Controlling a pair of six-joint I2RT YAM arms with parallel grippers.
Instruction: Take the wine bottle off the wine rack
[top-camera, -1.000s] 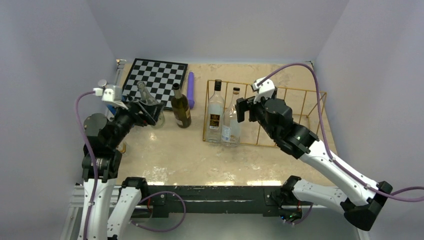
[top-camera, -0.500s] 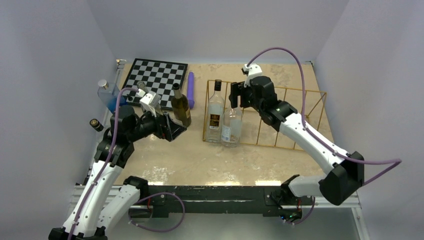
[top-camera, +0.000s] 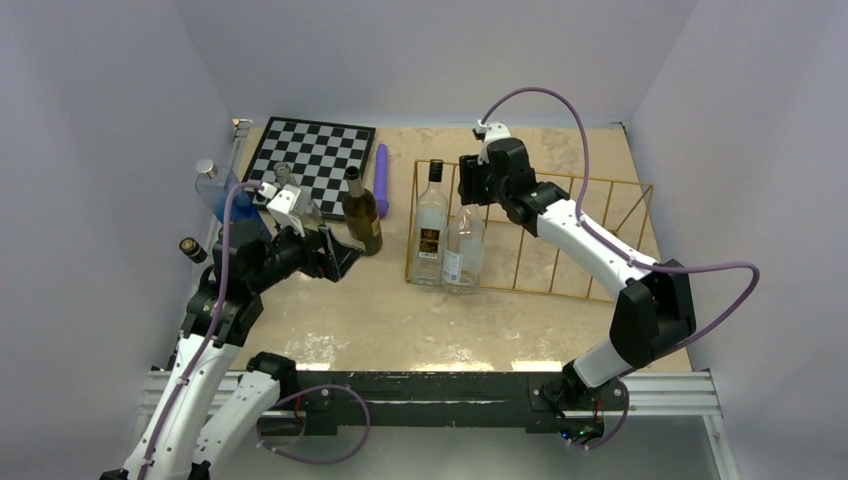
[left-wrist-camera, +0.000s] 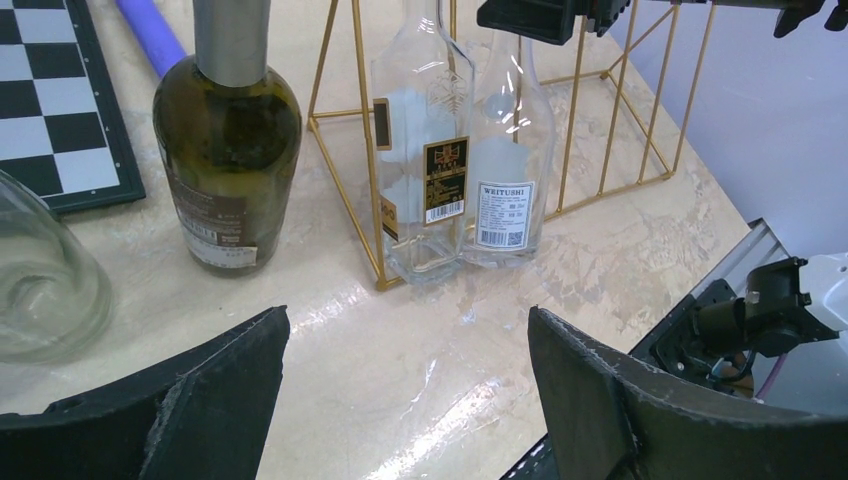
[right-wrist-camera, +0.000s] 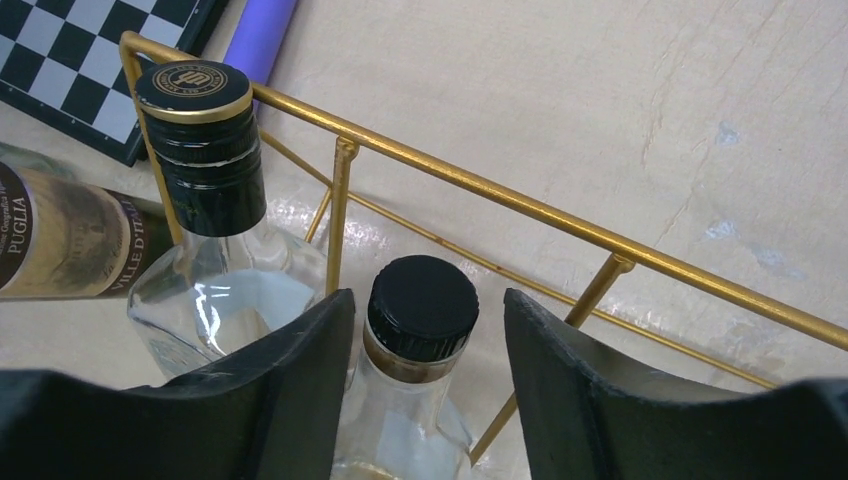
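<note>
The gold wire wine rack (top-camera: 585, 238) stands right of centre, with two clear bottles at its left end. The taller bottle (top-camera: 431, 222) has a black and gold cap (right-wrist-camera: 200, 140). The shorter wine bottle (top-camera: 464, 248) has a plain black cap (right-wrist-camera: 423, 303). My right gripper (right-wrist-camera: 428, 335) hangs over the rack with its jaws on either side of that black cap. They are narrowed but still open, and a gap shows on each side. My left gripper (left-wrist-camera: 405, 370) is open and empty, over the table left of the rack (left-wrist-camera: 352, 150).
A dark green bottle (top-camera: 361, 212) stands on the table left of the rack, with a clear glass bottle (left-wrist-camera: 40, 280) further left. A chessboard (top-camera: 312, 152) and a purple cylinder (top-camera: 381, 178) lie at the back. A blue bottle (top-camera: 214, 190) stands at the left edge.
The right arm reached out over the rack and brought its jaws down around the short bottle's cap, narrowing them. The left arm swung from the table's left side toward the centre.
</note>
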